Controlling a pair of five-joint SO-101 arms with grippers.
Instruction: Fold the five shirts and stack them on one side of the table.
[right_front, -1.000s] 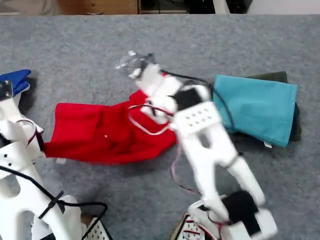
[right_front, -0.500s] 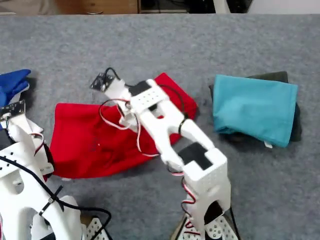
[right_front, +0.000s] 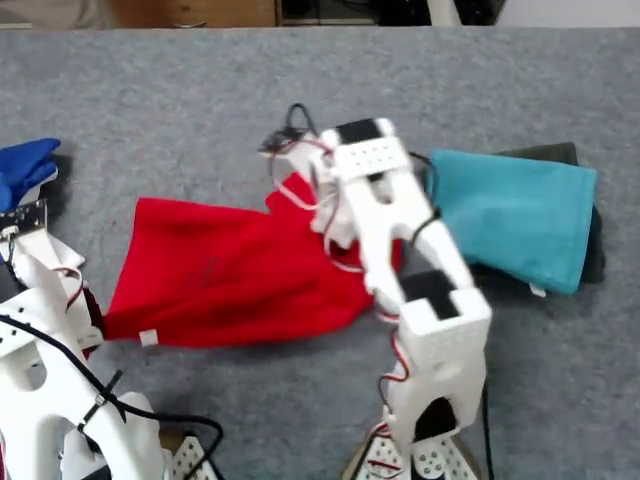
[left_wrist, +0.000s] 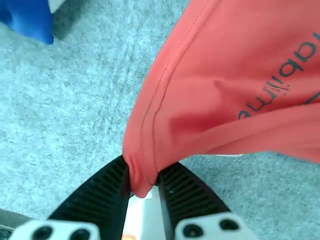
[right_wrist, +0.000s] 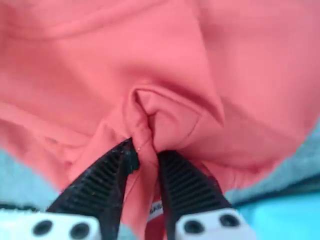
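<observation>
A red shirt (right_front: 230, 275) lies spread across the middle of the grey table. My left gripper (left_wrist: 142, 181) is shut on its corner (left_wrist: 140, 185) at the table's left side, by the left arm (right_front: 45, 300). My right gripper (right_wrist: 145, 155) is shut on a bunched fold of the red shirt (right_wrist: 150, 120) at its far right end, where the right arm (right_front: 385, 215) stands over it. A folded teal shirt (right_front: 510, 215) lies on a dark folded shirt (right_front: 560, 155) at the right. A blue shirt (right_front: 25, 170) sits at the left edge, also the blue shirt (left_wrist: 25, 17) in the left wrist view.
Grey carpet-like table cover (right_front: 150, 90) is bare along the far side. Both arm bases (right_front: 430, 450) stand at the near edge, with red and black wires trailing from the right arm.
The right arm has come down and shut its gripper on the red cloth. The left arm holds its corner near the same spot.
</observation>
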